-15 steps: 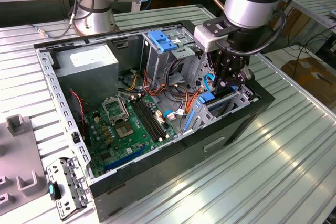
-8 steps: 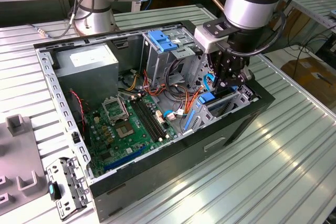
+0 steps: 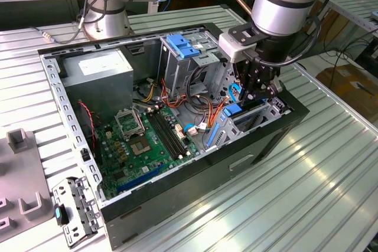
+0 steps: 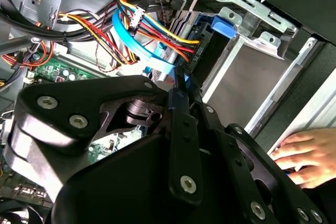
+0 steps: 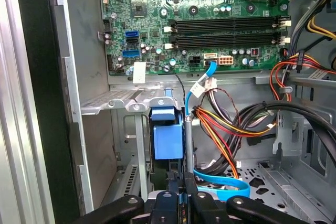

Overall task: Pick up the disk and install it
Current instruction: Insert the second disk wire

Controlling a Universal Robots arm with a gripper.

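The disk (image 5: 169,139) stands on edge in the drive bay (image 3: 263,113) at the front corner of the open computer case (image 3: 195,169), on the exterior view's right. Its blue side rail (image 3: 233,112) faces up and a grey metal edge runs beside it. My gripper (image 3: 254,91) reaches down into the bay. In both wrist views the black fingers (image 5: 173,200) sit close together on the disk's thin upper edge (image 4: 179,85). The disk's lower part is hidden inside the bay.
Orange, red and blue cables (image 5: 231,124) crowd the space beside the bay. The green motherboard (image 3: 147,140), a grey power supply box (image 3: 97,72) and a blue-latched cage (image 3: 180,48) fill the case. A person's hand (image 4: 304,156) rests outside the case wall. A loose bracket (image 3: 71,210) lies on the table.
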